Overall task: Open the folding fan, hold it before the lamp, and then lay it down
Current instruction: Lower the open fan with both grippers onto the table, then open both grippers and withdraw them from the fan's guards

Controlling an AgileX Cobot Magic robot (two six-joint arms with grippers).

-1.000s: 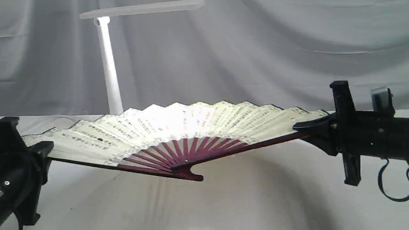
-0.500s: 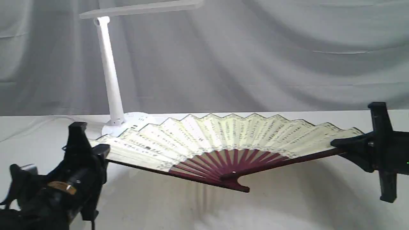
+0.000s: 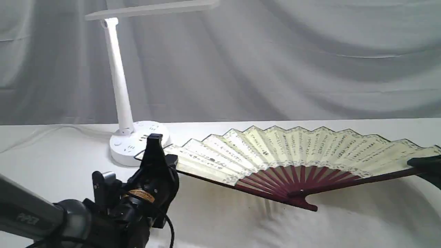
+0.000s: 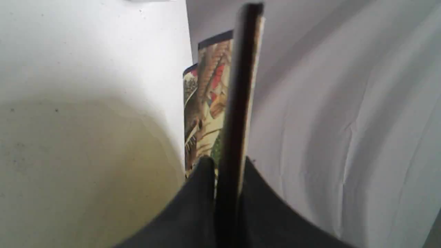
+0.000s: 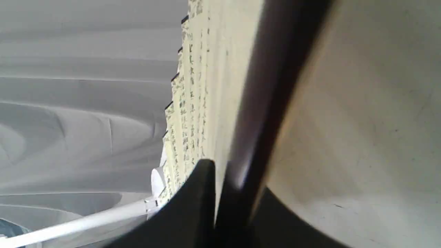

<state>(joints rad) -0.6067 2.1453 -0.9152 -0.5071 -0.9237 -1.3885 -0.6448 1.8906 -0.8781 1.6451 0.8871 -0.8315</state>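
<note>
Nearly down: at far left the lamp (image 3: pixel 119 86) stands on its round base, light bar high overhead, on the white table (image 3: pixel 51 162). Just in front of that base's right side, your left gripper (image 3: pixel 163 158) pinches the left guard of the folding fan (image 3: pixel 293 148). The left wrist view shows both fingers shut tight on the dark stick.

From there the fan spreads fully open to the right. Its cream leaf and black script face up and toward you, and the maroon ribs meet at the pivot on the near side, low over the cloth. Whether the pivot end touches the table cannot be told. At the right edge your right gripper (image 3: pixel 429 168) is mostly out of the exterior view, but its wrist view shows its fingers clamped on the other guard.

With the fan open, low, and right of the lamp rather than before it, you appear to be in the last step, laying it down. The next move calls for lowering both guards evenly, keeping the spread, until ribs and leaf rest flat. Then part both sets of fingers and back out without dragging the paper.
</note>
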